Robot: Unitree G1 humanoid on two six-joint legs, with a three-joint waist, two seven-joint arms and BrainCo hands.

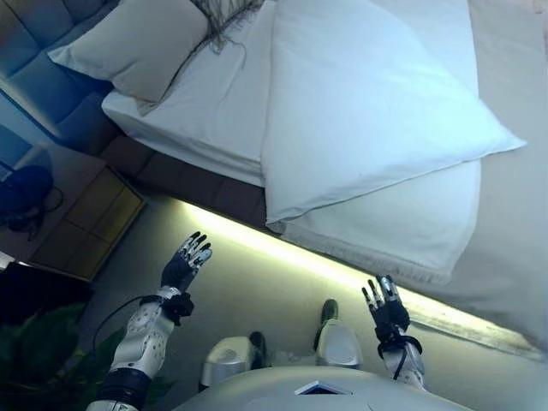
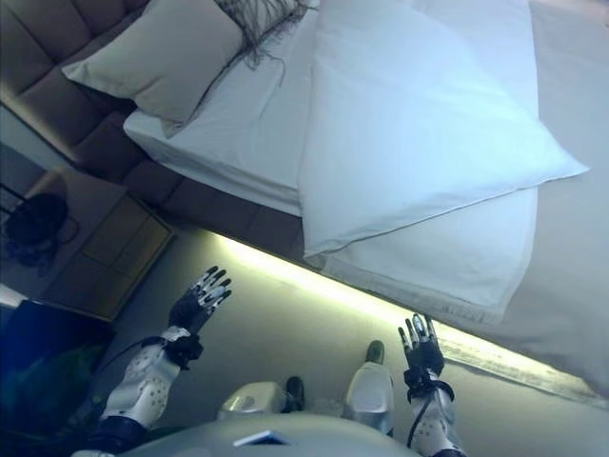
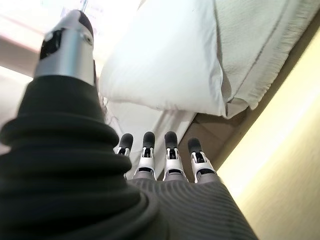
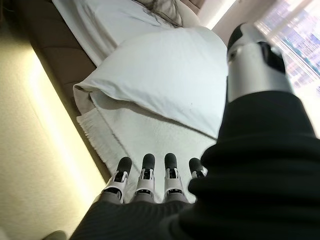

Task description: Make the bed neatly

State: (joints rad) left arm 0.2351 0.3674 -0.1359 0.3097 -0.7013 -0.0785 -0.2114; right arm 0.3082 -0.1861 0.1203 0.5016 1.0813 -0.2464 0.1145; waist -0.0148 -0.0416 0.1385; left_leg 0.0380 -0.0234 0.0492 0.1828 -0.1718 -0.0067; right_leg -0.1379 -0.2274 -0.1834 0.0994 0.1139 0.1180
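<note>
A large white pillow [image 1: 368, 103] lies across the bed, on a white fringed blanket [image 1: 411, 231] that hangs over the near edge. A beige cushion [image 1: 137, 47] leans by the padded headboard [image 1: 51, 77] on the white sheet [image 1: 214, 111]. A dark fringed throw [image 1: 224, 17] shows at the top edge. My left hand [image 1: 187, 261] and my right hand [image 1: 387, 310] are both raised in front of the bed, open and empty, short of the mattress. The pillow also shows in the right wrist view [image 4: 160, 85] and the left wrist view [image 3: 165, 65].
A wooden nightstand [image 1: 81, 218] stands at the left of the bed with a dark object [image 1: 26, 193] on it. A lit strip [image 1: 308, 265] runs under the bed's edge. A green plant [image 1: 43, 351] is at lower left.
</note>
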